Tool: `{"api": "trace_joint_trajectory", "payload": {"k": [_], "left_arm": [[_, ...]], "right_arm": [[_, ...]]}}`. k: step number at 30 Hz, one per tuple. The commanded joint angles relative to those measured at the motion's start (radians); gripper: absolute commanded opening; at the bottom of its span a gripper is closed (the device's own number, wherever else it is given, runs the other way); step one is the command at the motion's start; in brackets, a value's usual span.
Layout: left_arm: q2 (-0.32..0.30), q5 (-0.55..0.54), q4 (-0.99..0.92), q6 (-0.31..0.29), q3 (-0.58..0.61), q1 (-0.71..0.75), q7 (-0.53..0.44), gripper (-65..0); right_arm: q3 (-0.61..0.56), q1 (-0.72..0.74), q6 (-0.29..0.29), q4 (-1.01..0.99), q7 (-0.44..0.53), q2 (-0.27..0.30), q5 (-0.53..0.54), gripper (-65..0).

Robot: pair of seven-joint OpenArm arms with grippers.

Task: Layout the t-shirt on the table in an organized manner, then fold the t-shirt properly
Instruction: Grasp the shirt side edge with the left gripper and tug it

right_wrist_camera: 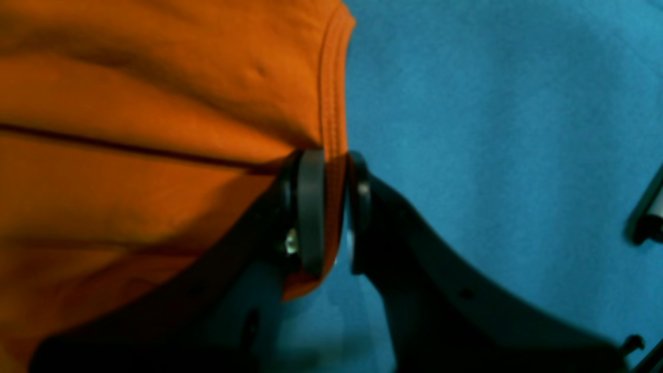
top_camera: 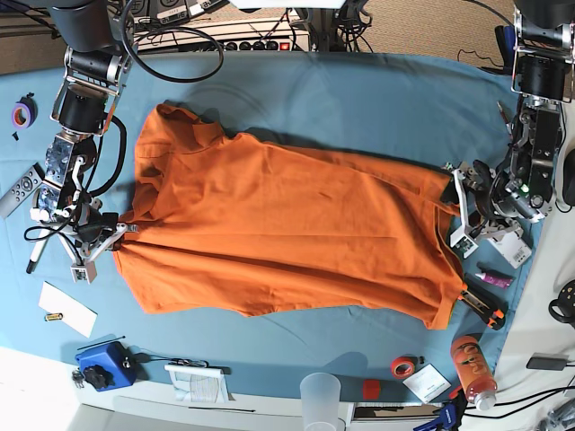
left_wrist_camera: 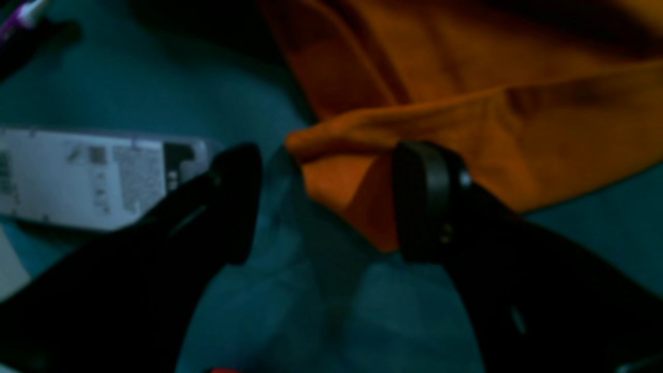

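Base view shows the bright orange short-sleeved cloth t-shirt (top_camera: 287, 238) spread across the middle of the wide table under its wrinkled blue-teal cloth (top_camera: 359, 99), my right gripper (top_camera: 119, 231) pinching its stitched edge at nine o'clock and my left gripper (top_camera: 458, 208) spread wide beside the edge at three o'clock. To do this well I would close the left on that folded edge, then draw both ends apart evenly and low. The left wrist view is dim and blurred and the right one soft, so I cannot tell how many layers I pinch, and no neck label shows.

Both wrist views are pretty soft, and the left one is dim. The t-shirt (right_wrist_camera: 155, 129) runs off the right wrist view at 9 and 12 o'clock. The white labelled box (left_wrist_camera: 88, 176) is cut at 9 o'clock in the left wrist view, print unreadable. Bits along the table (top_camera: 359, 99) edge are too small to identify.
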Motion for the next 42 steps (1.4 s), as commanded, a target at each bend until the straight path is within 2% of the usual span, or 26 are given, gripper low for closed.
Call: {"api": "trace_joint_trajectory", "payload": {"k": [1,11,13,17,23,24,27,29,33,42], "left_arm": [[-0.016,0.004,0.014,0.003,-0.007,-0.020,-0.002,-27.8],[-0.016,-0.037,0.006,-0.004,-0.007,-0.017,0.002,-30.7],[-0.013,-0.042,0.006,-0.004,-0.007,-0.017,0.003,-35.2],[-0.006,-0.058,0.006,0.001,-0.007,-0.017,0.005,-48.8],[0.002,-0.057,0.006,0.006,-0.008,-0.018,0.013,-62.9],[0.002,-0.057,0.006,0.024,-0.008,-0.018,0.013,-64.6],[0.000,-0.057,0.010,0.121,-0.008,-0.018,0.029,-65.0],[-0.002,-0.057,0.028,0.162,-0.010,-0.021,0.095,-65.0],[-0.003,-0.057,0.097,0.213,-0.010,-0.019,0.242,-65.0],[-0.003,-0.046,0.198,0.273,-0.011,0.031,0.257,-65.0]], "right_arm": [[0.003,0.027,-0.003,0.019,0.016,0.017,0.006,-56.8],[0.003,0.027,-0.003,0.019,0.016,0.017,0.006,-56.8],[0.003,0.027,-0.003,0.019,0.016,0.017,0.006,-56.8],[0.003,0.027,-0.003,0.019,0.016,0.017,0.006,-56.8],[0.003,0.027,-0.003,0.019,0.016,0.017,0.006,-56.8],[0.003,0.027,-0.003,0.019,0.017,0.017,0.006,-56.8],[0.003,0.027,-0.003,0.019,0.018,0.017,0.006,-56.8],[0.003,0.027,-0.003,0.019,0.019,0.017,0.006,-56.8],[0.003,0.027,-0.003,0.019,0.020,0.017,0.006,-56.8],[0.003,0.027,-0.003,0.019,0.018,0.018,0.006,-56.8]]}}
